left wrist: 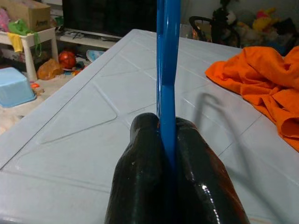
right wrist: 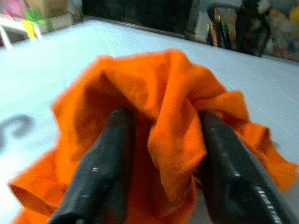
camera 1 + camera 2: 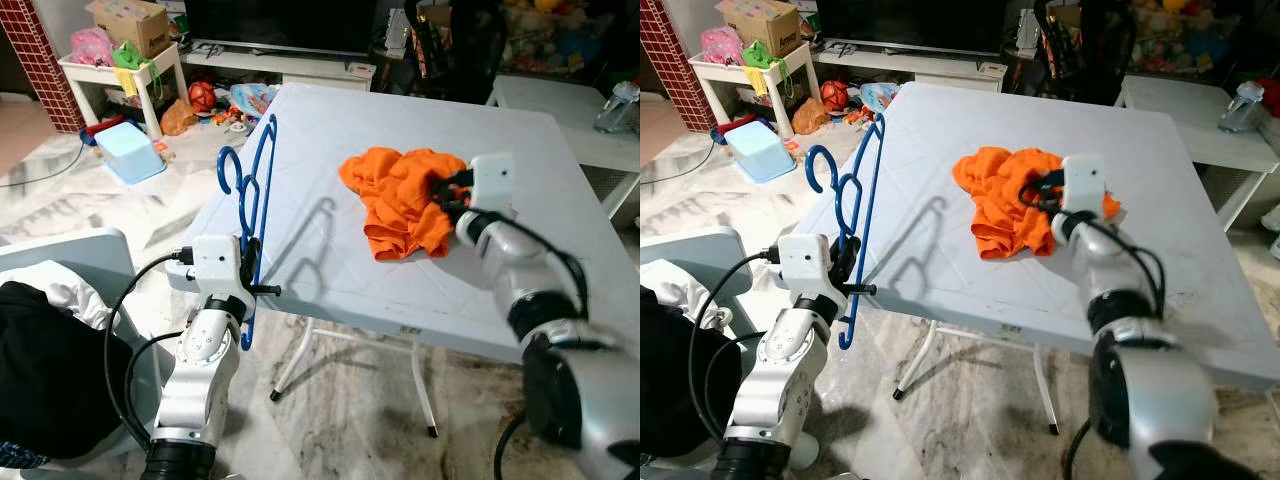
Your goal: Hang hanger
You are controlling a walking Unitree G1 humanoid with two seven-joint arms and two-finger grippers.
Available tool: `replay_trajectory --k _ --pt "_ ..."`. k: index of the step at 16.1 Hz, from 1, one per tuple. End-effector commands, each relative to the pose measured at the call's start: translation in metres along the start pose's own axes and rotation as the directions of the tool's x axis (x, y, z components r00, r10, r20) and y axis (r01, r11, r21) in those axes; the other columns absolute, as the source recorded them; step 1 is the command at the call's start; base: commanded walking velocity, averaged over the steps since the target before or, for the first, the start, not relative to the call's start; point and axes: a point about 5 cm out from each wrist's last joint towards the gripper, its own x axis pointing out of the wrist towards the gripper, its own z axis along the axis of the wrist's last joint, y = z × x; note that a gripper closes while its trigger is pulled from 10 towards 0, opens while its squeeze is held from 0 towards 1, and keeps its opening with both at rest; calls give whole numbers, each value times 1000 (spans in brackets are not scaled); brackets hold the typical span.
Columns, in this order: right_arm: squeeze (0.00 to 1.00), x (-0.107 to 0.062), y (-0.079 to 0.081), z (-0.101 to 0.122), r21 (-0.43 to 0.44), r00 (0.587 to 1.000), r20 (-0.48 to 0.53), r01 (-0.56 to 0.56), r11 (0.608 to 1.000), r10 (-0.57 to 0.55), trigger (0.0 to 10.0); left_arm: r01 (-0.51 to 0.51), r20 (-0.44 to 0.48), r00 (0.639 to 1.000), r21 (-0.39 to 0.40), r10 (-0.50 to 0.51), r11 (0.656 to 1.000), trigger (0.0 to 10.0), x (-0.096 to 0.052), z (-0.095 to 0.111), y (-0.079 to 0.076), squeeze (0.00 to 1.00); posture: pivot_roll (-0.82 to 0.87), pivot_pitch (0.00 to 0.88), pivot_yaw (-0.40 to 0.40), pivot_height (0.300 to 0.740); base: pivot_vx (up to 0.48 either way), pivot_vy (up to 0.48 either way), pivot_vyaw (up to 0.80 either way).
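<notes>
Left gripper (image 3: pixel 250 262) clamped on blue hanger (image 3: pixel 256 190), upright at desk (image 3: pixel 300 220) near-left edge, long axis vertical. Right gripper (image 2: pixel 161 154) fingers apart, straddling a fold of orange garment (image 3: pixel 405 200) mid-desk, probably not yet pinched. Garment lies right of the hanger.

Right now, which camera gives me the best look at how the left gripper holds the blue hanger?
The left wrist view: the left gripper has both fingers shut on the blue hanger. The eye views show the whole hanger upright at the white table's edge, but the grip itself is small there. The right wrist view shows the orange garment.
</notes>
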Motion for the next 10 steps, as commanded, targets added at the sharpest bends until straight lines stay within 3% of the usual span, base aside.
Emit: replay_trajectory --k 1,4,7,10 --pt "1000 -5 -2 1 35 998 66 19 999 -21 10000 -8 -28 1000 2 9 1000 10000 -2 -5 1 0 -40 0 -26 740 0 0 0" --pt "1000 -19 -3 -13 4 994 105 13 1000 -13 10000 -27 -37 999 35 28 999 10000 -5 -8 2 0 -47 0 -19 740 0 0 0" --pt "1000 -33 -20 -12 36 986 153 68 997 -72 10000 -14 -36 999 43 15 999 10000 -8 -9 -1 0 -49 0 -19 740 0 0 0" --pt "1000 -44 -13 -18 72 983 171 56 996 -67 10000 -4 -37 999 49 6 999 10000 -9 -10 -2 0 -45 0 -23 740 0 0 0"
